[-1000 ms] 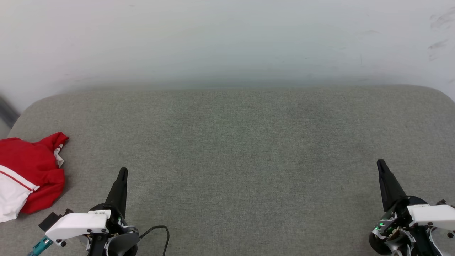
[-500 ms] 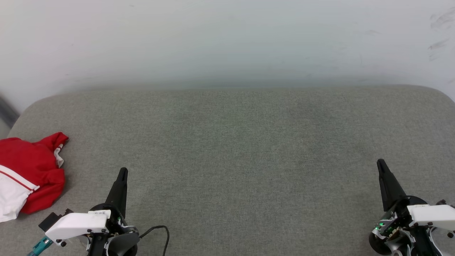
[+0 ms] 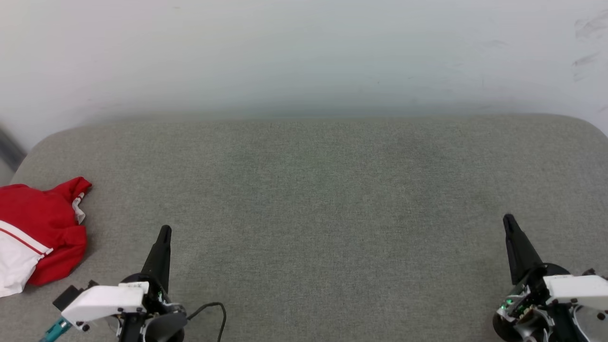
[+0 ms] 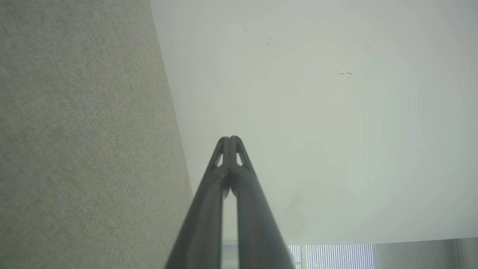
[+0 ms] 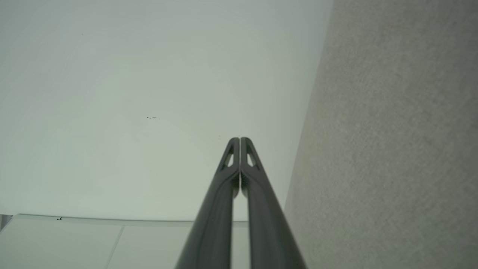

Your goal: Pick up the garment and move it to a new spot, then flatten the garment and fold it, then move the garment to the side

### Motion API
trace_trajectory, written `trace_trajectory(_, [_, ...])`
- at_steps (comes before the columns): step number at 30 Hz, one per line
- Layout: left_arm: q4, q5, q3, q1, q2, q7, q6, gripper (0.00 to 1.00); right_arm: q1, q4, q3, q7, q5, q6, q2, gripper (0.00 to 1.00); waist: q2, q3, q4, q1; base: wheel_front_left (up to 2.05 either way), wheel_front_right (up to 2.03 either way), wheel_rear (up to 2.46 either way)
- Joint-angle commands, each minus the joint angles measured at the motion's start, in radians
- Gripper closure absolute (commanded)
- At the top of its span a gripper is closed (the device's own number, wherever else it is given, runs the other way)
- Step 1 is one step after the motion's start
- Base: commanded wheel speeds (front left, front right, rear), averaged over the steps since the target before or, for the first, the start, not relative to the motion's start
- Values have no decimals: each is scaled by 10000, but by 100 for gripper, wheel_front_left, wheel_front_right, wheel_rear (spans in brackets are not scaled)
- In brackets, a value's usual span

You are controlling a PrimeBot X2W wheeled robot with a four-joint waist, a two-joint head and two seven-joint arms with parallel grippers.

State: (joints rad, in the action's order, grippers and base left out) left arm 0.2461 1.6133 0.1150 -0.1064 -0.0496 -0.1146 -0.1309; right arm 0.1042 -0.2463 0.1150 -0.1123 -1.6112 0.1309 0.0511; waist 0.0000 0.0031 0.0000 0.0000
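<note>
You are in a plain indoor room, likely a test space. A grey fabric-covered surface (image 3: 332,213) with rounded far corners stands against a bare, scuffed white wall (image 3: 304,57). Vertical blinds (image 4: 336,256) show in the left wrist view.

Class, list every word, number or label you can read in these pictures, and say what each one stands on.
No text here can be read.
Small sticker on the left gripper: print too small to read.
On the garment: no lettering on the crumpled part that shows.
</note>
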Motion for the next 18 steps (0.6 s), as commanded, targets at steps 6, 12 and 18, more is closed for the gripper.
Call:
trace_trajectory(6, [46,-1,-241,46,10,182,2,0,-136,29,-62,146,20,-2,-6,0,0,5,-1,0,0,0,0])
trace_trajectory(12, [-202,-98,-620,-32,8,496,1,0,-213,380,-207,426,107,-2,-3,0,0,11,-1,0,0,0,0])
trace_trajectory(18, [-575,-414,-845,-13,6,779,0,0,-263,728,-437,708,369,-2,89,0,0,13,1,0,0,0,0])
